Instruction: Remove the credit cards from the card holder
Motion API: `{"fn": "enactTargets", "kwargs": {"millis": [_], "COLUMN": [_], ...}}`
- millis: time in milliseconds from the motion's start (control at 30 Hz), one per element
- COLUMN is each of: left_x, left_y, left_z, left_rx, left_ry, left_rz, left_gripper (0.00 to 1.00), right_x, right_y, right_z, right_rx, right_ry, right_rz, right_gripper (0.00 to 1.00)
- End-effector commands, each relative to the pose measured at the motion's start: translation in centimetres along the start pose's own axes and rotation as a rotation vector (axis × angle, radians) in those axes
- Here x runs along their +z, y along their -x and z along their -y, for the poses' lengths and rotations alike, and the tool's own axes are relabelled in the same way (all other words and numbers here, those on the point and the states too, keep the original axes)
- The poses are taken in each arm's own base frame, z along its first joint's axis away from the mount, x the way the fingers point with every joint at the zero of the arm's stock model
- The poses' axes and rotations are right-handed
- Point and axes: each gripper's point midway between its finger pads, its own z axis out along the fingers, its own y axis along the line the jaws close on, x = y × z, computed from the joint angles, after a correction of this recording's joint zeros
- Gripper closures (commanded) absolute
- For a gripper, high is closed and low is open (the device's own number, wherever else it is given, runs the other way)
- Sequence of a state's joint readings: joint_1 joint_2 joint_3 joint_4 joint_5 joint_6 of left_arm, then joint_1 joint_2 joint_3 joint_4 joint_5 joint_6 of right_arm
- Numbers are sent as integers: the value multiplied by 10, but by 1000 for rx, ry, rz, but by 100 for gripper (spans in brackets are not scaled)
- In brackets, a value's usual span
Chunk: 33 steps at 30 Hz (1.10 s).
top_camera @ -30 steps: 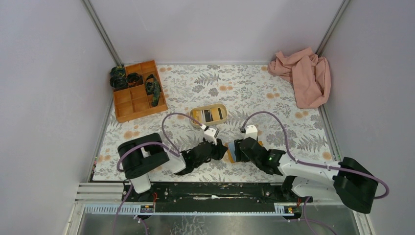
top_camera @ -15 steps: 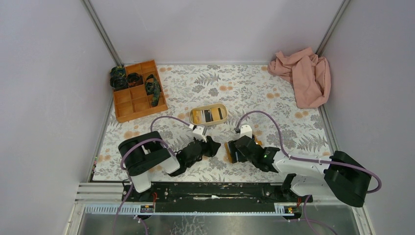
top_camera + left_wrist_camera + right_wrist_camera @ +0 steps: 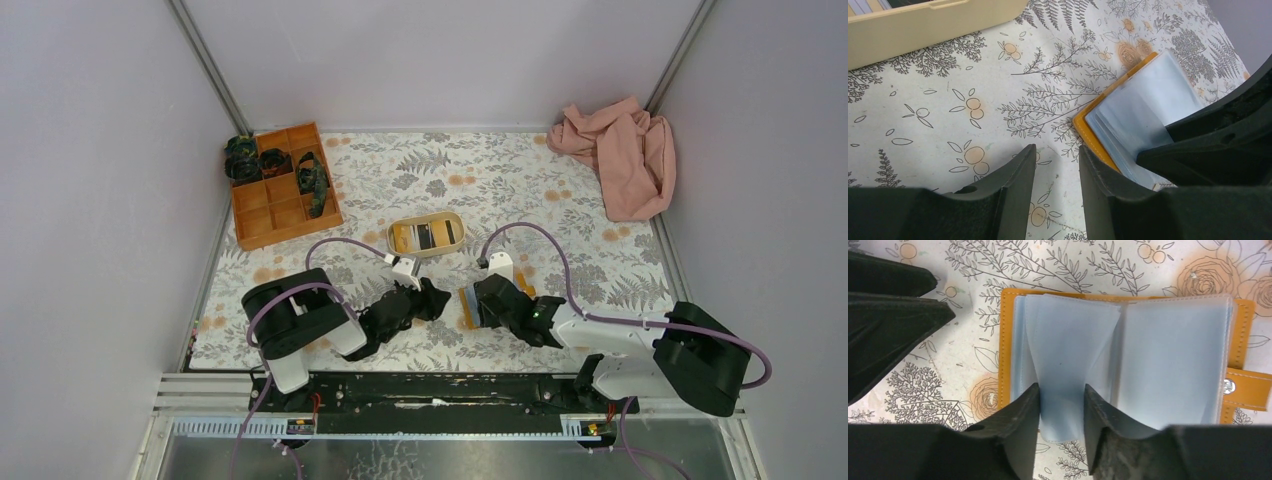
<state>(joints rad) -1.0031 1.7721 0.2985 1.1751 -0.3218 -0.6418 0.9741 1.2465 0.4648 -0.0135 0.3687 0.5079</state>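
As my left gripper [image 3: 1057, 150] is staying still beside the card holder [image 3: 1128, 355], claw slightly apart and empty, I'm keeping the right gripper [image 3: 1060, 387] clamping one pale blue sleeve. Holder is lying open, orange cover down, on the floral mat [image 3: 560, 200] between both arms; sleeves are looking empty, so probably nearly finishing.

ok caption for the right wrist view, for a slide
Right gripper squeezing a clear sleeve of the open orange card holder on floral cloth

No lettering, number or brand is legible; the striped cards [image 3: 425, 236] in the beige oval plastic tray [image 3: 923, 27] show too small to read.
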Motion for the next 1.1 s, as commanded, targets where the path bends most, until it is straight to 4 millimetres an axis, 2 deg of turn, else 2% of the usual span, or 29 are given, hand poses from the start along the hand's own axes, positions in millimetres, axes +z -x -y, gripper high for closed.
{"fn": "enactTargets", "kwargs": {"millis": [0, 200, 300, 433, 567, 833, 1067], "left_x": [1, 0, -1, -4, -13, -6, 4], "left_y": [12, 11, 9, -1, 4, -13, -27], "left_z": [6, 11, 18, 47, 70, 83, 74], "left_rx": [-12, -5, -8, -58, -170, -195, -134], "left_ry": [-30, -57, -100, -263, -383, -396, -320], "left_rz": [57, 53, 42, -23, -9, -40, -65], "left_gripper": [56, 56, 55, 55, 61, 69, 77], "right_x": [0, -10, -17, -23, -25, -26, -36], "right_y": [-7, 6, 15, 18, 16, 2, 9], "right_z": [12, -1, -8, -17, -23, -29, -29], "right_rx": [14, 65, 96, 133, 173, 248, 317], "right_ry": [-64, 26, 81, 147, 201, 292, 345], "right_rz": [-26, 37, 76, 81, 72, 47, 110], "right_gripper": [63, 76, 79, 76, 73, 72, 71]}}
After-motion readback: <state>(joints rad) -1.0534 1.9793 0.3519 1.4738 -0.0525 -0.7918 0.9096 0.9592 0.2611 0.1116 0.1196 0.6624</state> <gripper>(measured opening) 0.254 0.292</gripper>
